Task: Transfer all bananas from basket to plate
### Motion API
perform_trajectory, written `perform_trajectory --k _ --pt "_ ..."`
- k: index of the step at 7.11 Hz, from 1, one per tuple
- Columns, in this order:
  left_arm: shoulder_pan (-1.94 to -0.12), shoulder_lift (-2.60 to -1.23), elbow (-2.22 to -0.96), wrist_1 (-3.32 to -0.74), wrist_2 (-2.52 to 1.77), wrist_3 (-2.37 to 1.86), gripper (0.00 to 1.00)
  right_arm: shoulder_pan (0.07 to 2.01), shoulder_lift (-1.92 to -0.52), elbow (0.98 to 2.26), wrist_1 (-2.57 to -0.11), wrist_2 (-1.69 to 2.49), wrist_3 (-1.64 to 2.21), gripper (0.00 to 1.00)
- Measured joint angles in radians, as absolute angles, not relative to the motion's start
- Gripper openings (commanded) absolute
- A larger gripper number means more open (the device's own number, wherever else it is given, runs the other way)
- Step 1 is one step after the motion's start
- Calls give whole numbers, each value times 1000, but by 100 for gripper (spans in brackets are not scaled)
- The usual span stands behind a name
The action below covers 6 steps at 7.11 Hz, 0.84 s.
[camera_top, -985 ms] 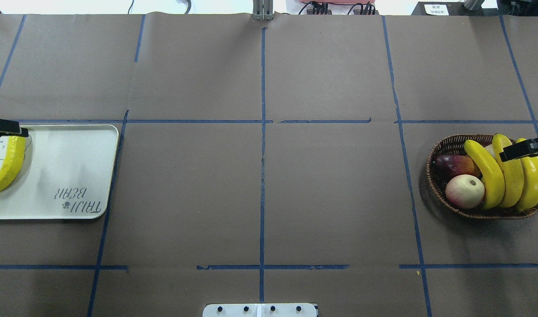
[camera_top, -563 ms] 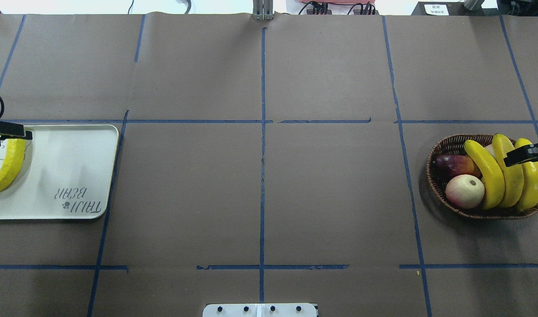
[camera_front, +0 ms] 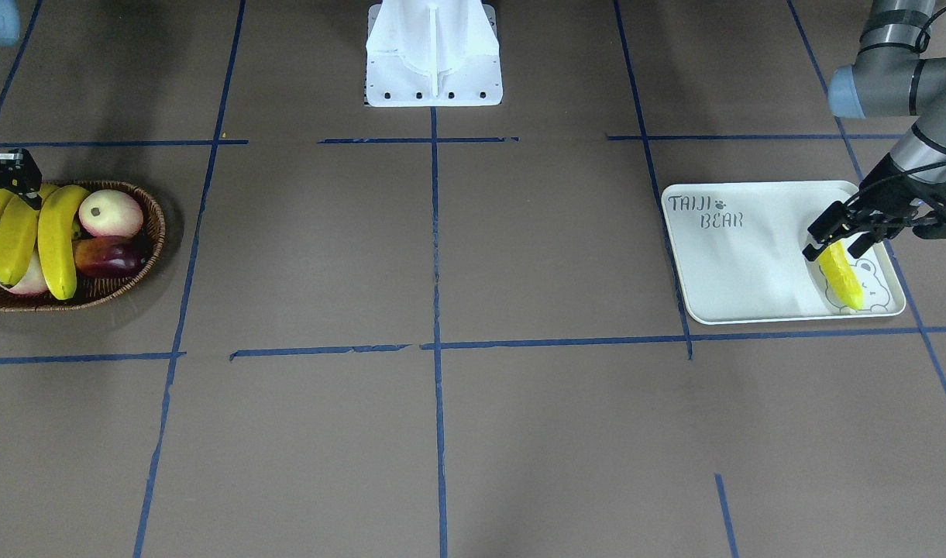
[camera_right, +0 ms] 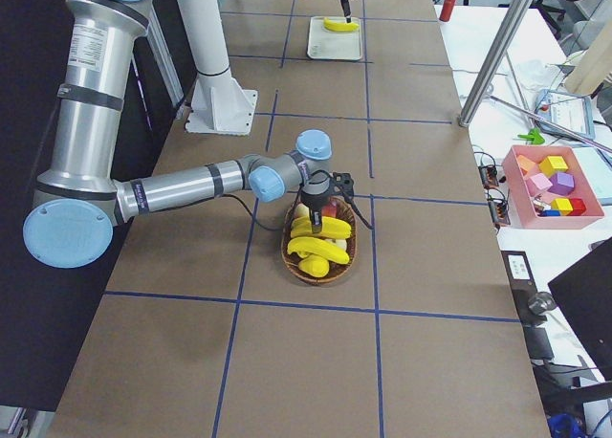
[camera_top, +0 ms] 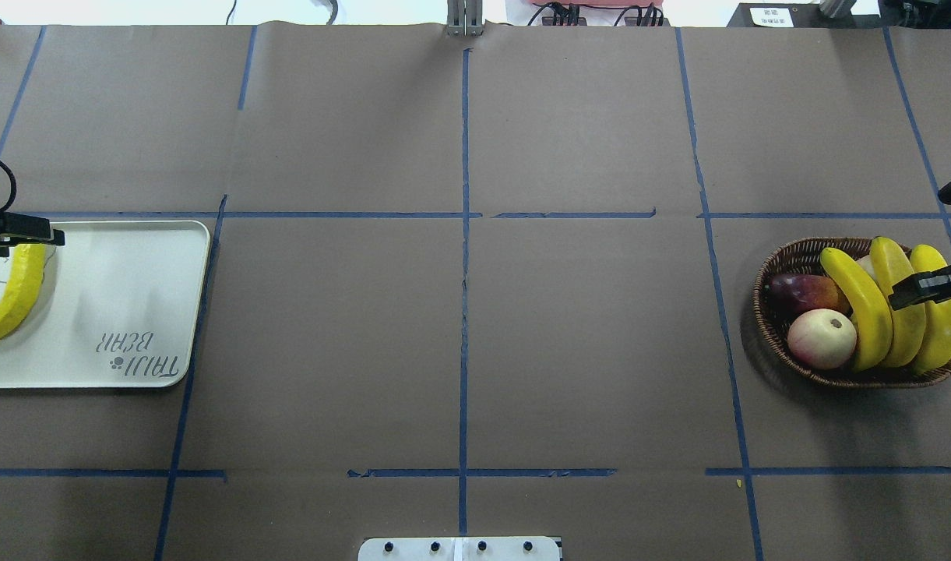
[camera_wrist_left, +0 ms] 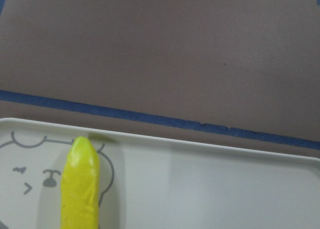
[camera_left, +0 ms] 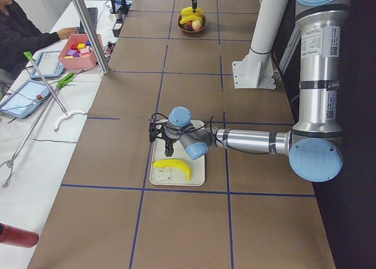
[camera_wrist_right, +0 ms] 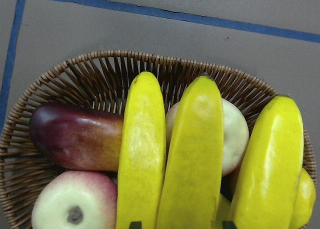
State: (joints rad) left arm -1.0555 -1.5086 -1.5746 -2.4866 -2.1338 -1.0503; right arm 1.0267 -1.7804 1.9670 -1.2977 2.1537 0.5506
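Three yellow bananas (camera_top: pixel 903 312) lie side by side in the brown wicker basket (camera_top: pixel 779 327) at the right; the right wrist view shows them close up (camera_wrist_right: pixel 192 159). My right gripper (camera_top: pixel 919 287) is open just above them, its fingertips (camera_wrist_right: pixel 135 224) on either side of the middle banana. A fourth banana (camera_top: pixel 12 300) lies on the cream plate (camera_top: pixel 117 288) at the left, over the bear drawing. My left gripper (camera_front: pixel 835 246) is open and empty, just above that banana's far end.
The basket also holds a pink-white peach (camera_top: pixel 822 339), a dark red mango (camera_top: pixel 806 294) and a pale peach (camera_wrist_right: pixel 232 134) under the bananas. The robot's white base (camera_front: pixel 434 70) stands mid-table. Blue tape lines cross the brown table.
My right gripper has shifted back over the bananas, from their upper parts toward their middles. My left gripper has shifted slightly to the right above the plate's banana, which stays put.
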Motion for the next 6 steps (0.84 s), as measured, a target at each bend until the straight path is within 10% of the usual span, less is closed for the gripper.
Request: perform_trajectory --k 3,5,6 --pt "-1055 -1511 -1570 -2487 -2134 -1050 99 1006 -1778 1950 -1298 2154 545 60" --pt "-1055 -1511 -1570 -2487 -2134 -1050 99 1004 -1778 1947 -1299 2154 545 10" --pt "-1055 -1512 -1572 -2487 -2134 -1050 99 1004 -1777 1945 -1299 2154 545 2"
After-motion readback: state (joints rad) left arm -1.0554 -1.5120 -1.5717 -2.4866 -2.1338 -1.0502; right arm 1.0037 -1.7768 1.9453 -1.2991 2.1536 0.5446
